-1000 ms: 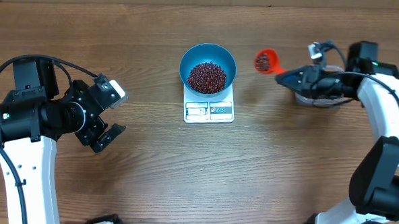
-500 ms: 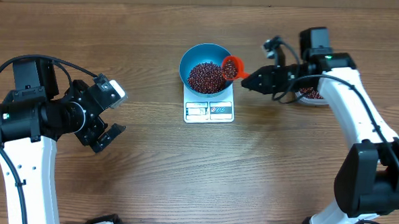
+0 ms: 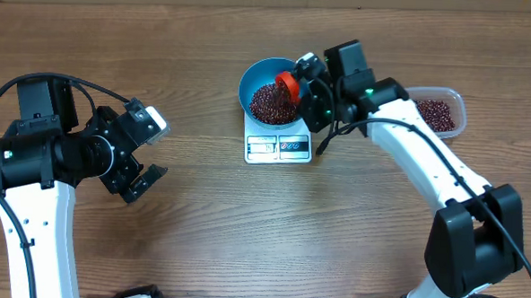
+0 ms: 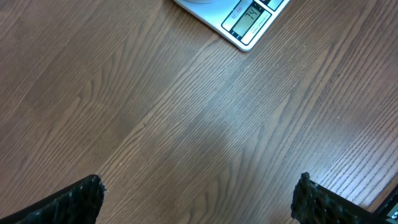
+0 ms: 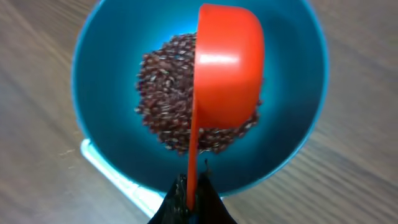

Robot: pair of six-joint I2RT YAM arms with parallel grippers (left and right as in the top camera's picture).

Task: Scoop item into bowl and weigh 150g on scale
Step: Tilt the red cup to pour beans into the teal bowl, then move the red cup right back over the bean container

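Your right pincer [image 3: 305,97] has swung the red scoop [image 3: 288,84] from the tub [image 3: 460,105] to above the blue bowl [image 3: 249,84] on the scale [image 3: 279,148]. It grips the handle tight, with the scoop tipped over the beans [image 3: 267,104]. Your left pincer [image 3: 152,153] has stayed put, fingers spread wide.

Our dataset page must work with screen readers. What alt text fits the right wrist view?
A red scoop, held by its handle in the shut right gripper, is tipped sideways over a blue bowl holding a heap of dark red-brown beans. A white scale edge shows beneath the bowl.
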